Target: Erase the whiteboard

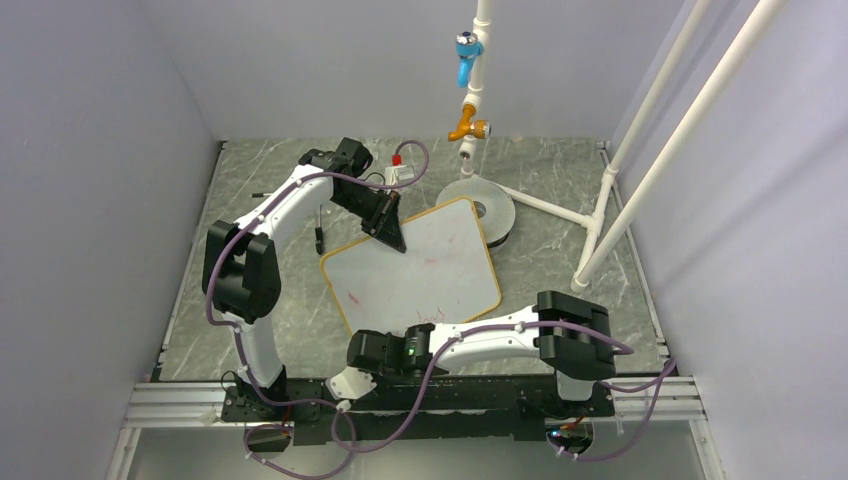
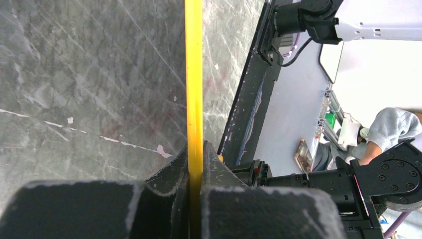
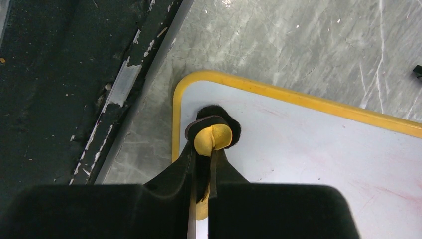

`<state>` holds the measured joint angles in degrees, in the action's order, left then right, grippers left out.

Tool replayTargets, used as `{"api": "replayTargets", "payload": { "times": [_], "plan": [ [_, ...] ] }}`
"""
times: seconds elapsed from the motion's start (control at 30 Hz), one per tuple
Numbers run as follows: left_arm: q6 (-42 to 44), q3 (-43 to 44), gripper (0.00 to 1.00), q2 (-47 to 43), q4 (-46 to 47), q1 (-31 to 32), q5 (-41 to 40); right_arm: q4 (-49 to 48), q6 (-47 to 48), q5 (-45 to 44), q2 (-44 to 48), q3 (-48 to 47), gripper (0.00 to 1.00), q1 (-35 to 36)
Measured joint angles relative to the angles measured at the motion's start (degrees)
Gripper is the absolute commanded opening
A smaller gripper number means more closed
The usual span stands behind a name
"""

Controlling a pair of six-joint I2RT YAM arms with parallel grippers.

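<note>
- Top external view puts the board tilted at mid-field, its far edge held up off the table, turned so its corners point roughly to 1, 4, 7 and 10 o'clock.
- My left gripper is on the board's 11 o'clock edge. The left wrist view shows my jaws pinched tight on the yellow frame, which runs straight out between them. I judge this to be a steadying hold.
- My right gripper is at the board's 7 o'clock corner, jaws closed on a small eraser with a yellow body and a dark felt face. The felt touches the white surface just inside the rounded corner.
- Done so far, as I judge it: most of the surface reads white, with only pale pink smears across the middle.
- Left to do: a short line of red writing sits near the 6 o'clock edge, and a few red flecks lie toward 8 o'clock. The faint smears want another pass too.
- So I put the job well past halfway, with the near edge as the main work remaining.
</note>
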<state>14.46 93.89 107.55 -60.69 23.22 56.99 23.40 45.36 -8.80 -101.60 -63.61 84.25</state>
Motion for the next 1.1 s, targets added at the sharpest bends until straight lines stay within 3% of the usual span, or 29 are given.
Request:
{"api": "replayTargets", "payload": {
  "times": [0.4, 0.77, 1.1],
  "plan": [
    [0.0, 0.0, 0.00, 0.0, 0.0, 0.0, 0.0, -0.9, -1.0, 0.4, 1.7, 3.1, 0.00, -0.8],
    [-0.6, 0.0, 0.00, 0.0, 1.0, -0.5, 0.0, 0.6, -3.0, 3.5, 10.0, 7.0, 0.00, -10.8],
    [-0.3, 0.0, 0.00, 0.0, 0.3, -0.4, 0.0, 0.6, -1.6, 1.4, 6.0, 5.0, 0.00, -4.9]
  ]
}}
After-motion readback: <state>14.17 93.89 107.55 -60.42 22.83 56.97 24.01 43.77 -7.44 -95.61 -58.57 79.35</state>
